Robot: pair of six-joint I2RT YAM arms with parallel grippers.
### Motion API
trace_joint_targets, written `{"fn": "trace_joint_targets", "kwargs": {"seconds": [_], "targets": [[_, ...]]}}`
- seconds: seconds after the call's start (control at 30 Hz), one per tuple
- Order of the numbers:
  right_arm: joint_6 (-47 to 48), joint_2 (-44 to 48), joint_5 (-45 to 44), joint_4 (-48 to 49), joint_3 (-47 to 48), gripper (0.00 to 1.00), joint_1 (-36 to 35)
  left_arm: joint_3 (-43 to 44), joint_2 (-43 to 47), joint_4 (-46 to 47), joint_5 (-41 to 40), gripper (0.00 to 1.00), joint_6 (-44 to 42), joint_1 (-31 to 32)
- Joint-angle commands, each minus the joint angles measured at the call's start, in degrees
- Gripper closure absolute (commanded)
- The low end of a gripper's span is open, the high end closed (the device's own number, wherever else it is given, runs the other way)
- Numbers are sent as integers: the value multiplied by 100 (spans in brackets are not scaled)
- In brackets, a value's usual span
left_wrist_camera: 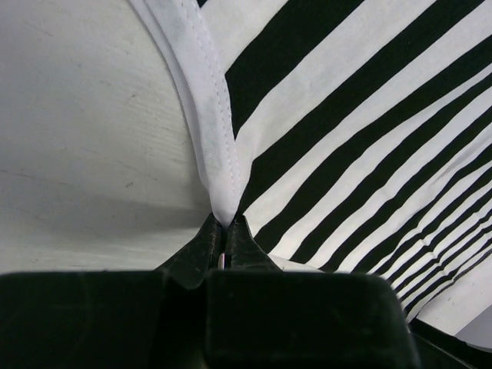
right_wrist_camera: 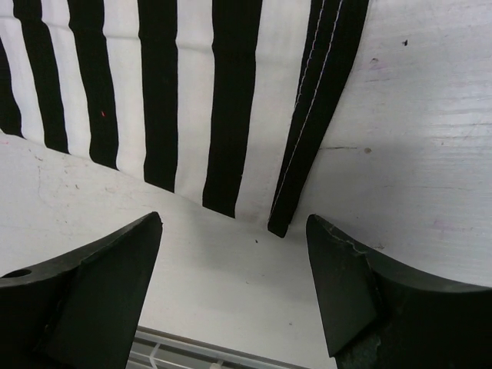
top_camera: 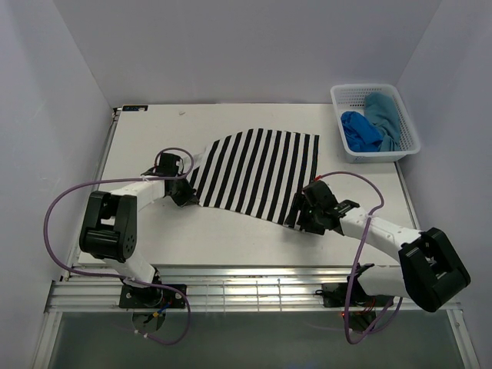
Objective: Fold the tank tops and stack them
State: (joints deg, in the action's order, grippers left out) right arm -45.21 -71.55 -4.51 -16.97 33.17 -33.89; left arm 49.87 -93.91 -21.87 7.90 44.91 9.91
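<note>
Striped tank top [top_camera: 257,173], wrist view shows left claw [left_wrist_camera: 228,221] pinching its hem [left_wrist_camera: 211,115]

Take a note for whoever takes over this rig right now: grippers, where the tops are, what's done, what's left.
Left gripper: shut on the white edge of the striped top, at its left side.
Right gripper: open, at the top's near right corner, holding nothing.
Striped top: spread on the table, no fold visible.
Blue top and teal top: bunched in the basket, far right.
Done: nothing folded, no stack.
Left: grip the right corner, fold the striped top, then fold the other two and stack all three.
</note>
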Motion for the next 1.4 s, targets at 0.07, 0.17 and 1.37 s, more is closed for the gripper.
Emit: {"fn": "trace_joint_targets", "kwargs": {"seconds": [0.07, 0.17, 1.37], "targets": [[-233, -245, -172, 247, 23, 23, -48, -196, 320, -54, -60, 100, 71, 55], [-356, -316, -313, 229, -30, 31, -48, -214, 382, -63, -61, 100, 80, 55], [2209, 2505, 714, -1774, 4776, 92, -39, 3335, 4460, -1320, -808, 100, -227, 90]]}}
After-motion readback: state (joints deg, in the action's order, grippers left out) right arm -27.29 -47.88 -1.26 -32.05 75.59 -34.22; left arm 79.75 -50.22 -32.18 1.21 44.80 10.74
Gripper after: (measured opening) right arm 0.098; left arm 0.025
